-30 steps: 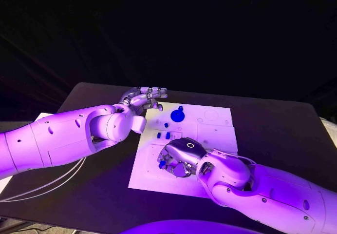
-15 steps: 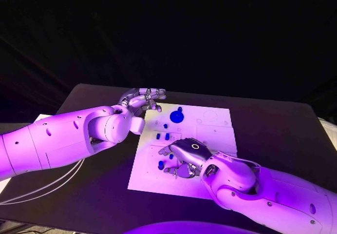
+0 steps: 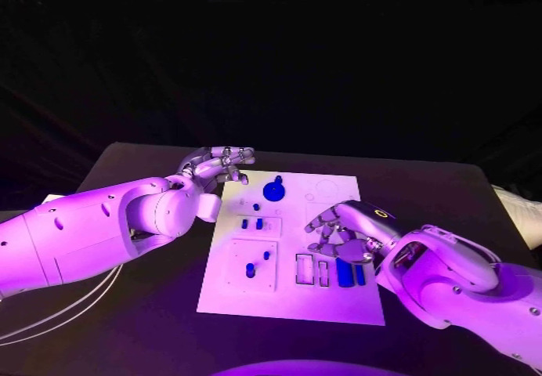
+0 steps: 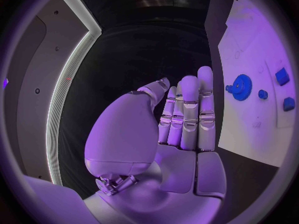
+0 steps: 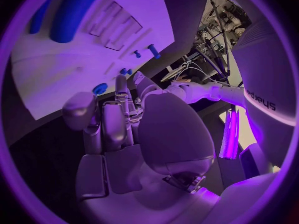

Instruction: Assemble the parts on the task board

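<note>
Partway, I'd judge: two bars lying on the board just below the right hand, which is hovering curled and empty; two slots still open; left hand idling spread off the board's far corner.

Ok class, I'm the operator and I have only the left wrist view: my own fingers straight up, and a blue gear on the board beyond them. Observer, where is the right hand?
Observer: The right hand hangs over the right side of the task board, its fingers curled in.
Operator: Is it holding a part?
Observer: The right wrist view shows nothing in its fingers.
Operator: What lies near it?
Observer: Two long blue parts lie side by side on the board, just on the near side of that hand.
Operator: And where is my left hand relative to the board?
Observer: In the head view the left hand is beside the board's far left corner, holding nothing.
</note>
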Robot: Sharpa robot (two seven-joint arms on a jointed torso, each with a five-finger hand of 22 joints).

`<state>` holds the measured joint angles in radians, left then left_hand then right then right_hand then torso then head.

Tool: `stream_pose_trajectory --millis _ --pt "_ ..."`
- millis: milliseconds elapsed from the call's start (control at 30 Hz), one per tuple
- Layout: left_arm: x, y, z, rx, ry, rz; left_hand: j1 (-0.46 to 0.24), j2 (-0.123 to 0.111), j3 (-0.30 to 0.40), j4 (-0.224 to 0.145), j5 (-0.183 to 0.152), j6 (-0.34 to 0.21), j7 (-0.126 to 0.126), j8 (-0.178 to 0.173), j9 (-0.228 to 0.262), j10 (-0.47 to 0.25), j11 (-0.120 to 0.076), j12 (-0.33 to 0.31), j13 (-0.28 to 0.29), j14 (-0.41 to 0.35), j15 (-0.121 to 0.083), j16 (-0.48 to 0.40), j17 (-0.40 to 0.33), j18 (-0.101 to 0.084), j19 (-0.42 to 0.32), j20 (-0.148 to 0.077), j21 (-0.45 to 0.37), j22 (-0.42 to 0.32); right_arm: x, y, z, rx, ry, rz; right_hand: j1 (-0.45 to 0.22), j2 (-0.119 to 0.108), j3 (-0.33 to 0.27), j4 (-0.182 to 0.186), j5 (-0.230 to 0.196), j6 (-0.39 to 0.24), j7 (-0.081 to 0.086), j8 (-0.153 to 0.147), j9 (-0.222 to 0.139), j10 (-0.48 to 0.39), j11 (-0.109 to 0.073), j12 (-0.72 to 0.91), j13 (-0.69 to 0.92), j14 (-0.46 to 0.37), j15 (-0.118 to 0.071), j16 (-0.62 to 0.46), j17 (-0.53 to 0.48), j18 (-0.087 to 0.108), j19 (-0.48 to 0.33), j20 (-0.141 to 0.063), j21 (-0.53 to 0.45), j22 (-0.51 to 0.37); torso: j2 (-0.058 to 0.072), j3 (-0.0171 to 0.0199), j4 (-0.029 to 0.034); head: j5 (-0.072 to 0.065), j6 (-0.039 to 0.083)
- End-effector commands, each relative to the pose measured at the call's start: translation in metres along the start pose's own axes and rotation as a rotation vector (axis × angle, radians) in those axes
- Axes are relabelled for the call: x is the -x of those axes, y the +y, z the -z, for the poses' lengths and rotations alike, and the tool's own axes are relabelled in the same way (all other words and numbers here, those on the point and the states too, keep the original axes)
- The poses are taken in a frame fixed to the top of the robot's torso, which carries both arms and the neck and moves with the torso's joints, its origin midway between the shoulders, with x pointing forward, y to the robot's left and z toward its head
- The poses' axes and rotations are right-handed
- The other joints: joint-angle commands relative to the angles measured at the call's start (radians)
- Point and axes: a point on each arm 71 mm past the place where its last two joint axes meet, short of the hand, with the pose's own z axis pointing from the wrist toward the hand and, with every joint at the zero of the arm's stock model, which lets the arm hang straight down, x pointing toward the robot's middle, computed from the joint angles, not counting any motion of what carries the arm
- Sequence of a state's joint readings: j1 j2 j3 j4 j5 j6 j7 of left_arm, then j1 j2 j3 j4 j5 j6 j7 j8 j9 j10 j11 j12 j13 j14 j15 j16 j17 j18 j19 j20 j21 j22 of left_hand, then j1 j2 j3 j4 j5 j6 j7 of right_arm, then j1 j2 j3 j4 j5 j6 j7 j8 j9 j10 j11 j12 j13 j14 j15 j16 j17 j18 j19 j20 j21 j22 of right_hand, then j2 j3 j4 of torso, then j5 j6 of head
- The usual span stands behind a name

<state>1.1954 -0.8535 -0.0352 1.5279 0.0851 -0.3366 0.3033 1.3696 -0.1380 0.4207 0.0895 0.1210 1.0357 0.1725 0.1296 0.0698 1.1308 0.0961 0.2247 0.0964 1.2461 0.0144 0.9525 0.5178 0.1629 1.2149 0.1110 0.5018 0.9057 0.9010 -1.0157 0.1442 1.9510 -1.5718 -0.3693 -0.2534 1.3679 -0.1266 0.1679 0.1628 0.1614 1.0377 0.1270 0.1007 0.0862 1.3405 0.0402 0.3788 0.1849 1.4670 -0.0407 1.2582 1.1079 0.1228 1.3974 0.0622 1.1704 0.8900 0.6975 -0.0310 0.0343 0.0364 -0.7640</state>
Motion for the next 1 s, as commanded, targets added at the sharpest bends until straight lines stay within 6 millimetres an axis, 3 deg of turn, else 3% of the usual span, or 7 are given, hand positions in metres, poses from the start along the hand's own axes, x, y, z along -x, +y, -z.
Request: stream_pose_trajectory --millis 33,100,167,267,300,567,1000 --pt "-0.003 -0.001 0.001 -0.003 0.028 0.000 0.002 0.004 -0.005 0.001 -0.002 -0.007 0.002 0.004 -0.001 -0.007 0.003 0.003 0.002 -0.006 0.000 -0.002 -0.002 0.019 0.001 0.003 -0.004 -0.002 -0.001 -0.019 0.012 -0.176 0.084 -0.088 -0.059 -0.008 -0.046 0.040 0.036 0.022 -0.021 0.015 0.005 0.055 -0.021 0.165 0.171 0.054 -0.014 0.056 0.071 -0.019 0.028 -0.016 0.055 0.077 -0.003 -0.0013 -0.0127 -0.024 0.003" --pt "-0.003 -0.001 0.002 -0.003 0.030 0.000 0.002 0.004 -0.005 0.001 -0.002 -0.007 0.002 0.004 -0.002 -0.007 0.003 0.003 0.001 -0.006 0.000 -0.002 -0.002 0.019 0.001 0.003 -0.004 -0.002 0.000 -0.027 0.019 -0.230 0.090 -0.069 -0.086 -0.011 -0.086 0.065 0.085 0.037 -0.031 0.026 0.012 0.078 -0.028 0.422 0.461 0.061 -0.023 0.103 0.133 -0.026 0.037 -0.025 0.087 0.124 -0.003 -0.0001 -0.0162 -0.028 0.001" --pt "-0.003 -0.001 0.002 -0.002 0.031 0.000 0.002 0.004 -0.005 0.001 -0.002 -0.007 0.002 0.004 -0.002 -0.007 0.003 0.003 0.001 -0.006 0.000 -0.002 -0.002 0.019 0.001 0.003 -0.004 -0.002 0.000 -0.033 0.026 -0.287 0.109 -0.040 -0.104 0.000 -0.122 0.092 0.099 0.042 -0.032 0.035 0.021 0.069 -0.030 0.586 0.654 0.063 -0.025 0.132 0.174 -0.031 0.040 -0.028 0.108 0.154 -0.003 -0.0004 -0.0185 -0.033 0.000" --pt "-0.003 -0.001 0.002 -0.002 0.032 -0.001 0.002 0.004 -0.005 0.001 -0.002 -0.007 0.002 0.004 -0.002 -0.007 0.003 0.003 0.001 -0.006 0.000 -0.002 -0.002 0.019 0.001 0.003 -0.004 -0.002 -0.002 -0.040 0.032 -0.356 0.133 -0.012 -0.128 0.014 -0.166 0.121 0.109 0.039 -0.034 0.045 0.034 0.050 -0.031 0.682 0.771 0.063 -0.024 0.151 0.200 -0.032 0.039 -0.027 0.121 0.171 -0.005 -0.0007 -0.0214 -0.039 0.001" --pt "-0.003 -0.001 0.002 -0.001 0.033 -0.001 0.002 0.004 -0.005 0.001 -0.002 -0.007 0.002 0.004 -0.002 -0.007 0.003 0.003 0.001 -0.006 0.000 -0.002 -0.002 0.019 0.001 0.003 -0.004 -0.002 -0.003 -0.042 0.033 -0.374 0.138 0.000 -0.120 0.040 -0.193 0.111 0.117 0.031 -0.033 0.052 0.048 0.026 -0.031 0.727 0.835 0.062 -0.024 0.159 0.210 -0.033 0.035 -0.025 0.126 0.177 -0.005 -0.0013 -0.0218 -0.041 0.001" --pt "-0.002 -0.001 0.002 0.000 0.033 -0.001 0.002 0.004 -0.006 0.001 -0.002 -0.009 0.003 0.004 -0.002 -0.009 0.004 0.004 0.001 -0.007 0.000 -0.002 -0.002 0.019 0.001 0.004 -0.005 -0.002 -0.008 -0.044 0.036 -0.400 0.157 0.073 -0.146 0.058 -0.248 0.127 0.128 0.032 -0.034 0.070 0.073 0.024 -0.029 0.772 0.908 0.064 -0.023 0.172 0.230 -0.033 0.034 -0.025 0.136 0.190 -0.005 -0.0022 -0.0200 -0.048 0.002" --pt "-0.002 -0.001 0.003 0.002 0.034 -0.001 0.002 0.004 -0.006 0.001 -0.002 -0.009 0.003 0.004 -0.002 -0.009 0.004 0.004 0.001 -0.007 0.000 -0.002 -0.002 0.019 0.001 0.004 -0.005 -0.002 -0.025 -0.041 0.032 -0.394 0.211 0.088 -0.155 0.072 -0.268 0.127 0.129 0.030 -0.035 0.077 0.086 0.027 -0.030 0.789 0.938 0.066 -0.023 0.180 0.243 -0.035 0.036 -0.024 0.144 0.203 -0.006 -0.0030 -0.0194 -0.050 0.000"
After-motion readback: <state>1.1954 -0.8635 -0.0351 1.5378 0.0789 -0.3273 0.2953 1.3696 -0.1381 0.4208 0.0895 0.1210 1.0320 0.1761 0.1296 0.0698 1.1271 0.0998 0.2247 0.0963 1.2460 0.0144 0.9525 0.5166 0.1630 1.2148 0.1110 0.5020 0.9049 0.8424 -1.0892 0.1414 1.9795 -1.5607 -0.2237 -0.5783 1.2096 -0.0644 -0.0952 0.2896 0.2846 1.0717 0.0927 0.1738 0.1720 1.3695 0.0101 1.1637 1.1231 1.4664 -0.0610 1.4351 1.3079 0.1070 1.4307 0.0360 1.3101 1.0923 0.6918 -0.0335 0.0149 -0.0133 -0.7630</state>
